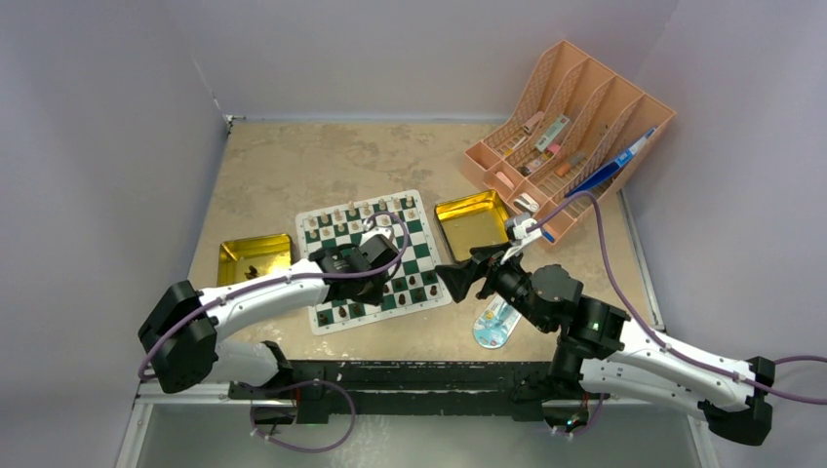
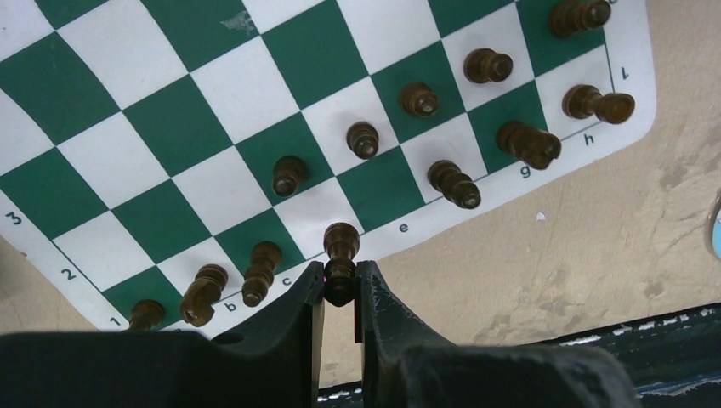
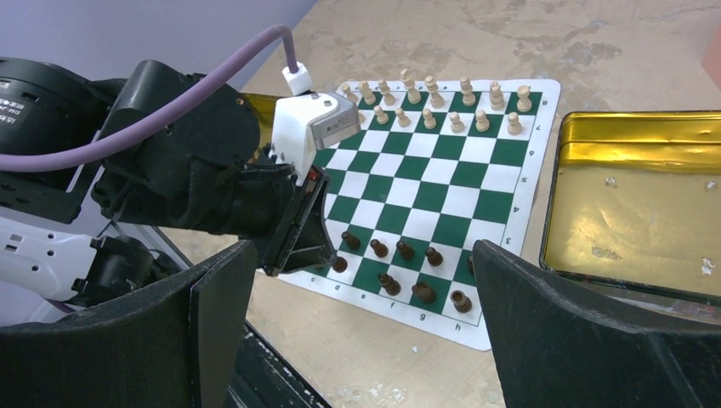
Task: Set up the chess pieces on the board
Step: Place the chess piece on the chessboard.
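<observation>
One dark brown piece (image 2: 341, 242) is pinched by the left gripper (image 2: 340, 289) (at the board (image 2: 212, 127) edge); right gripper (image 3: 357, 255) gapes empty near a gold tin (image 3: 629, 136).

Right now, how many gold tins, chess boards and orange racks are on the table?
gold tins: 2
chess board: 1
orange rack: 1
total: 4

Board (image 1: 421, 255) btw left tin (image 1: 268, 249) & right tin (image 1: 468, 219), rack (image 1: 571, 117) behind latter, pieces (image 2: 363, 138) on board.
</observation>
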